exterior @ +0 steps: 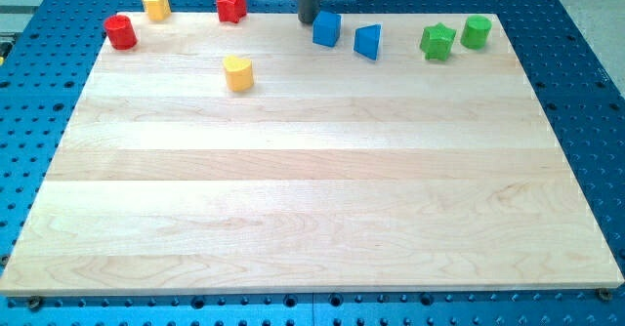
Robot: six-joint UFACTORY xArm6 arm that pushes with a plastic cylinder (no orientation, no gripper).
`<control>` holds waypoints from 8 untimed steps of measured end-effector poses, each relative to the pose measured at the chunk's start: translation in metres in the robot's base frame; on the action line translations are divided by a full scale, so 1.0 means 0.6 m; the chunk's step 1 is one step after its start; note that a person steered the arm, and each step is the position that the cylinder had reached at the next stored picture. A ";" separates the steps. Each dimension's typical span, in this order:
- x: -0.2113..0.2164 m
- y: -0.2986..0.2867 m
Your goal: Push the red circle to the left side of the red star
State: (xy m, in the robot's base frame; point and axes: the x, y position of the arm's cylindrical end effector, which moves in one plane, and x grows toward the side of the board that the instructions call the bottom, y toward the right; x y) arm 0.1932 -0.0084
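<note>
The red circle (120,31) sits at the board's top left corner. The red star (230,4) sits on the board's top edge, to the right of the circle, with a yellow hexagon (155,3) between them along the top. My tip (307,20) is at the top edge near the middle, right of the red star and just left of the blue cube (326,28). It touches neither red block.
A yellow heart (238,73) lies below the red star. A blue triangle (368,41) is right of the cube. A green star (437,42) and a green circle (476,31) sit at the top right. The wooden board (312,189) lies on a blue perforated table.
</note>
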 end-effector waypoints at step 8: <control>0.049 -0.378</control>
State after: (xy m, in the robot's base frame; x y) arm 0.2224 -0.2351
